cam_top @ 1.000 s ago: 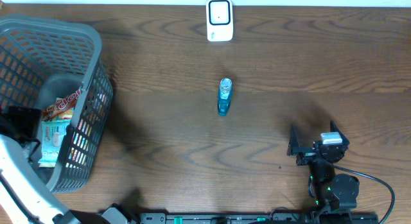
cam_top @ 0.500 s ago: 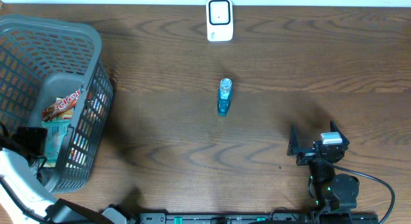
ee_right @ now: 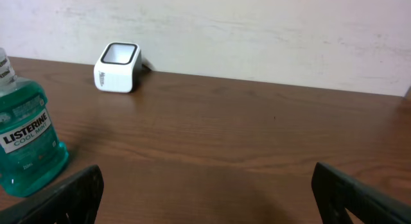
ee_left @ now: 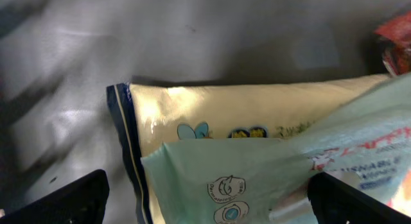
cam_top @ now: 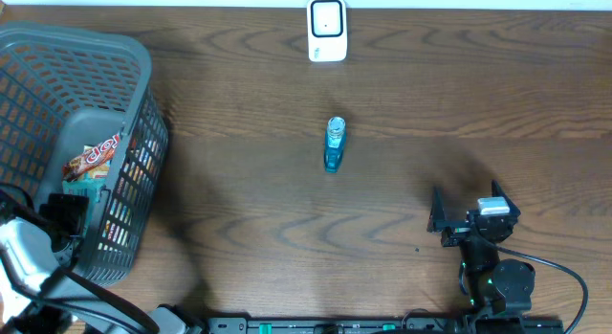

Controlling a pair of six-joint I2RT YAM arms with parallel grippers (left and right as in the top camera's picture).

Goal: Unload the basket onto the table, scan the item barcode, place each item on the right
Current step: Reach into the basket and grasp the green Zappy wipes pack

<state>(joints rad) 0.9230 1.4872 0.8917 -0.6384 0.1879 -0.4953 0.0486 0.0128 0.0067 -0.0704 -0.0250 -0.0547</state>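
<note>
Evidently the left gripper hangs wide open inside the basket, jaws straddling a pale green packet that overlaps a yellow packet — probably the next item for the scanner. The right gripper, equally wide, waits empty near the Listerine bottle.

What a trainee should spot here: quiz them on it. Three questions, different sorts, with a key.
1. True or false: the mouthwash bottle is outside the basket.
2. The left gripper hangs: A) over the bottle; B) over packets in the basket; C) outside the basket's rim.
3. Fill in: the right gripper is ____ and empty.
Key: 1 true; 2 B; 3 open.
</note>
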